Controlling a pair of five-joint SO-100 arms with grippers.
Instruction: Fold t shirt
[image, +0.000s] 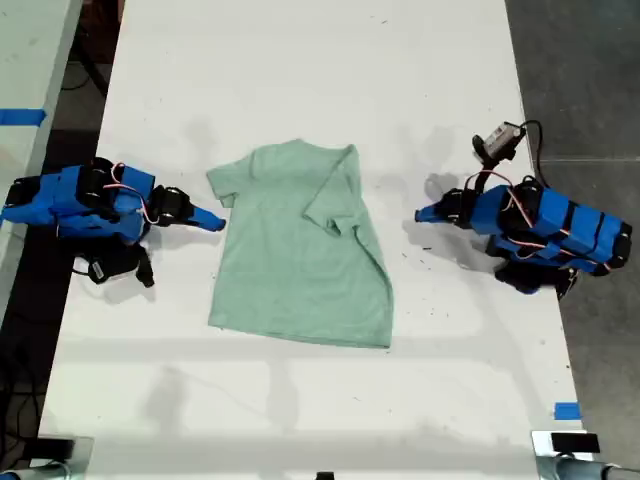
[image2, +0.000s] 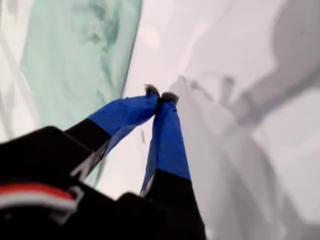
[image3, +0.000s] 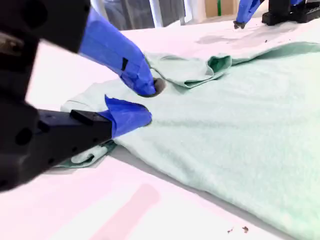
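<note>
Here, in the exterior view, the t shirt (image: 298, 250) is seen lying on the white surface (image: 300, 60) between the two blue arms, one sleeve folded inward over its body. My second gripper (image: 212, 221) is found just beside the t shirt's other sleeve, and my first gripper (image: 421, 213) stands a little apart from the folded side.

In the first wrist view, my first gripper (image2: 160, 95) is shown pressed together with nothing between its tips, over bare surface near the t shirt's (image2: 75, 55) edge.

In the second wrist view, my second gripper (image3: 147, 102) is shown spread, its tips at the t shirt (image3: 240, 130) by the sleeve.
</note>
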